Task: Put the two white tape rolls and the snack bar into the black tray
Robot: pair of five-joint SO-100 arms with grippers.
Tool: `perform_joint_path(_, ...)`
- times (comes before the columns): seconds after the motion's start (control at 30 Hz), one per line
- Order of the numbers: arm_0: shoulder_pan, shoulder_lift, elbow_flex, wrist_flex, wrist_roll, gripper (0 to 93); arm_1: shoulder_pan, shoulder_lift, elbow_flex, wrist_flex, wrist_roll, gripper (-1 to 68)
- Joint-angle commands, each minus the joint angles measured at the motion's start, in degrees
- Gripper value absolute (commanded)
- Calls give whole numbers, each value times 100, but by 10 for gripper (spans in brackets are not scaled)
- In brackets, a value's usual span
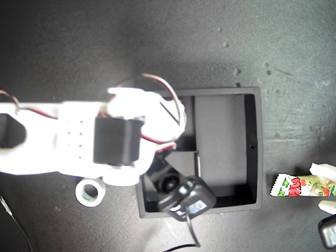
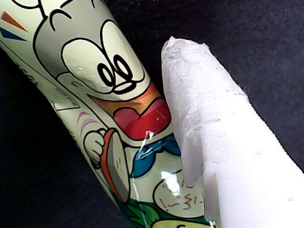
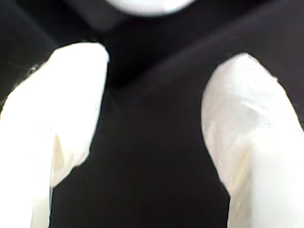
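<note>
My first gripper (image 1: 324,188) sits at the exterior view's right edge, right at the snack bar (image 1: 300,186), which lies on the dark desk (image 1: 105,47) outside the black tray (image 1: 252,147), just beside its wall on that side. The bar's long axis runs across the exterior view, one crimped end pointing at the tray. In the first wrist view one white finger (image 2: 213,118) lies against the wrapper (image 2: 118,109); the other finger is out of sight, so I cannot tell whether the jaws pinch the bar.

My second gripper (image 3: 152,128) hangs over the tray's small compartments, jaws spread, nothing between them. A tape roll (image 1: 90,192) rests on the desk just outside the tray, on the exterior view's left. A blurred white curve (image 3: 147,4) in the second wrist view may be the other roll; I cannot be sure.

I judge the bar belongs to my first arm, a short carry toward the long compartment.
</note>
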Motion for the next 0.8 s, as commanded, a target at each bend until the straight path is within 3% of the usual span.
perform_joint_path(0.0,114,1644,615,105,-202,142,-70,97,193,-431,70,254)
perform_joint_path(0.13,554,2786,1687,105,-650,137,-18,79,404,-457,237,172)
perform_joint_path(0.23,1063,3340,2382,88,-1028,137,18,97,562,-457,554,-1)
perform_joint_path(0.33,1644,3489,2865,88,-1389,136,97,97,141,123,826,-3)
perform_joint_path(0.53,2531,3445,4069,-88,-1986,143,510,132,-1837,2927,1626,-4)
perform_joint_path(0.77,3366,2681,4377,-413,-2558,151,1213,853,-2065,3278,3190,1)
